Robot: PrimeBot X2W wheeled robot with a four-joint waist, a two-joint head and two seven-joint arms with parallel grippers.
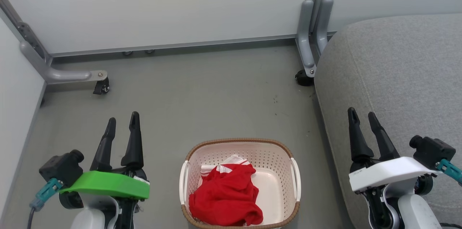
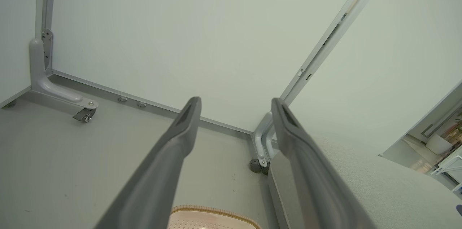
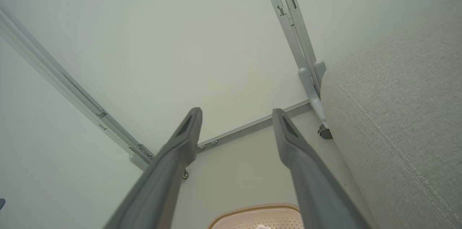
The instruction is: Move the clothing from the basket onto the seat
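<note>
Clothing (image 1: 225, 194) heaped in basket (image 1: 267, 155) on floor (image 1: 202, 99), beside seat (image 1: 397, 70). Left tool (image 1: 122, 120), right tool (image 1: 361, 115) both spread wide, empty, flanking basket.

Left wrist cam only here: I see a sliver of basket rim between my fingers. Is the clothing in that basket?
Observer: Yes. In the head view the red clothing lies bunched in the basket, toward its left and near side.
Operator: Where's the right arm?
Observer: The right gripper is at lower right, by the left edge of the grey seat, fingers open and holding nothing.
Operator: Are my left fingers close to the clothing?
Observer: No. The left gripper is left of the basket, seen against the floor, open and apart from the clothing.
</note>
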